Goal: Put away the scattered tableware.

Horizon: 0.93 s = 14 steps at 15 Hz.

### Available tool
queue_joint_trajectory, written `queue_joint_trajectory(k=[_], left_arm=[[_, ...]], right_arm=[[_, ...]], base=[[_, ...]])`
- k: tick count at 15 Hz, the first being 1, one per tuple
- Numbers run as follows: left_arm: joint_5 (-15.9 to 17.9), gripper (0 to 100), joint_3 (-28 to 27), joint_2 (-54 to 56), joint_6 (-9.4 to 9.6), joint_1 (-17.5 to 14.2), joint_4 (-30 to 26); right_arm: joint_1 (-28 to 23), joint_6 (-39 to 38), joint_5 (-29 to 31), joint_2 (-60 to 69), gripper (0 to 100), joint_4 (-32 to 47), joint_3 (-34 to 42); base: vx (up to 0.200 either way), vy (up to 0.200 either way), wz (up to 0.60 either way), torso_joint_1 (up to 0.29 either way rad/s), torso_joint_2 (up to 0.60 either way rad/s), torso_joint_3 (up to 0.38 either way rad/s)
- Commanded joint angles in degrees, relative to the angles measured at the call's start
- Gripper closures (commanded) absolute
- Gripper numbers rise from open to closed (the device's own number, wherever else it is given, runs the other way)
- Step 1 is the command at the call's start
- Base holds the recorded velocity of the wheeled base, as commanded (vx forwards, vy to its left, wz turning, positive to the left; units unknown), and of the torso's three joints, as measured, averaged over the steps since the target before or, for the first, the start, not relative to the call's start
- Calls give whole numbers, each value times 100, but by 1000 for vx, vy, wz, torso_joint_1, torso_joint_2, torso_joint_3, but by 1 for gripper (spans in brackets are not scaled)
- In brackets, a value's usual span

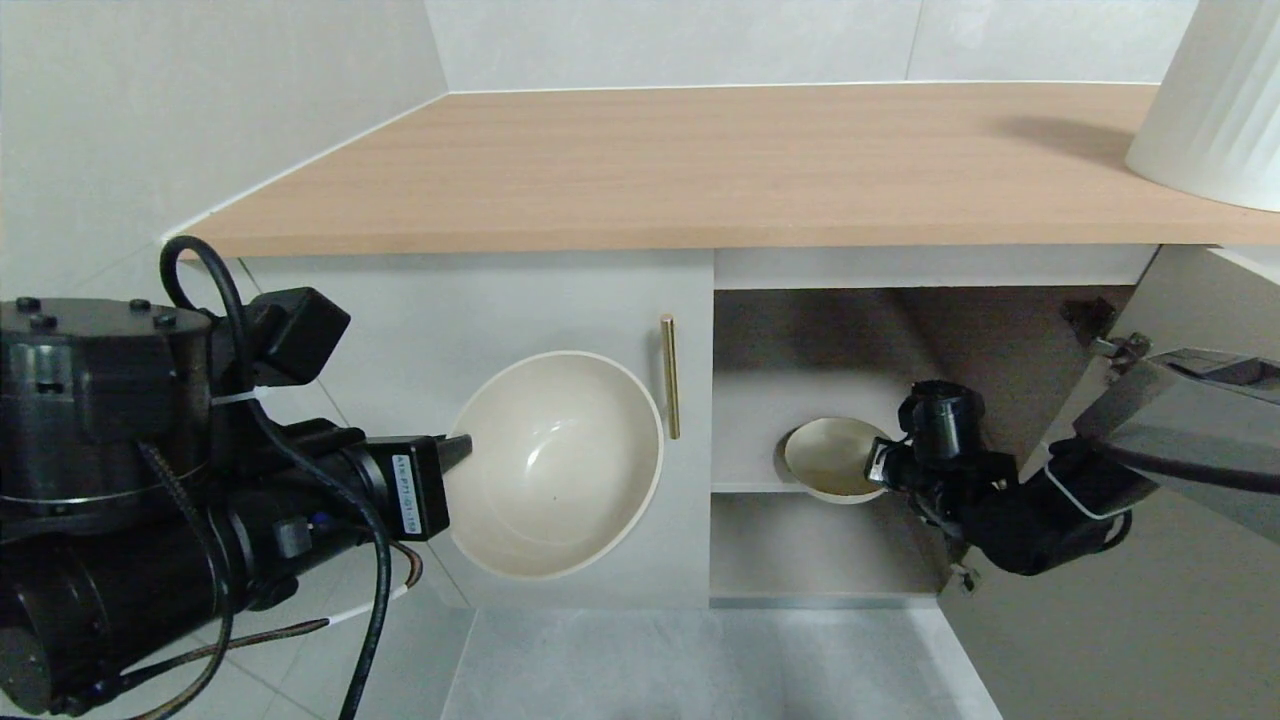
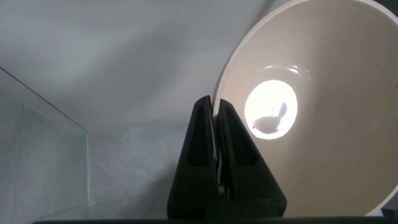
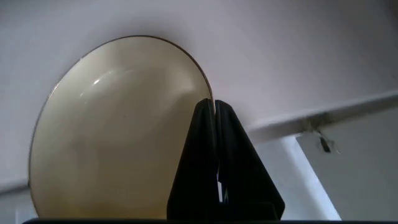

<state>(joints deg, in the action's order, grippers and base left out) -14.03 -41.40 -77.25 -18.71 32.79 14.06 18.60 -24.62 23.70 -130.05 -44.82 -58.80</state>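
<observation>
In the head view, the left gripper (image 1: 462, 450) is clamped on the near rim of a large white bowl (image 1: 555, 465). The bowl is tipped up so its hollow faces the camera. It hangs in front of the closed cabinet door (image 1: 400, 300), just beside that door's brass handle (image 1: 670, 376). To the right, the cabinet stands open. The right gripper (image 1: 882, 464) is inside the open compartment, pinching the rim of a small cream bowl (image 1: 832, 458). That bowl is tilted too and sits at the front edge of the inner shelf (image 1: 745, 488); I cannot tell whether it touches the shelf. A wooden countertop (image 1: 700, 160) runs above the cabinet, with a white ribbed container (image 1: 1215, 110) on its far right end. A metal hinge (image 1: 1112, 346) shows at the upper right corner of the opening.

In the left wrist view, the left gripper (image 2: 216, 102) has its two dark fingers pressed together with the rim of the large white bowl (image 2: 323, 143) caught between them. A bright reflection lies in the bowl's bottom.

In the right wrist view, the right gripper (image 3: 214, 104) is likewise closed on the edge of the small cream bowl (image 3: 118, 130), which carries a thin dark line around its rim. The pale cabinet wall lies behind it.
</observation>
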Motion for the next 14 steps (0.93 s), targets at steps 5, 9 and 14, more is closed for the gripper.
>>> queue_joint_trajectory(k=[5, 9, 14], left_arm=[[-3, 100, 0, -9, -1, -1, 1], [-3, 100, 0, -44, -1, -1, 1], [-3, 100, 0, -53, -1, -1, 1]], right_arm=[[-111, -16, 372, -495, 100, 44, -712], [-243, -7, 469, -706, 100, 53, -1073], [-269, -16, 548, -803, 100, 53, -1240]], base=[[0, 0, 0, 0, 0, 0], [0, 0, 0, 0, 0, 0], [0, 0, 0, 0, 0, 0]])
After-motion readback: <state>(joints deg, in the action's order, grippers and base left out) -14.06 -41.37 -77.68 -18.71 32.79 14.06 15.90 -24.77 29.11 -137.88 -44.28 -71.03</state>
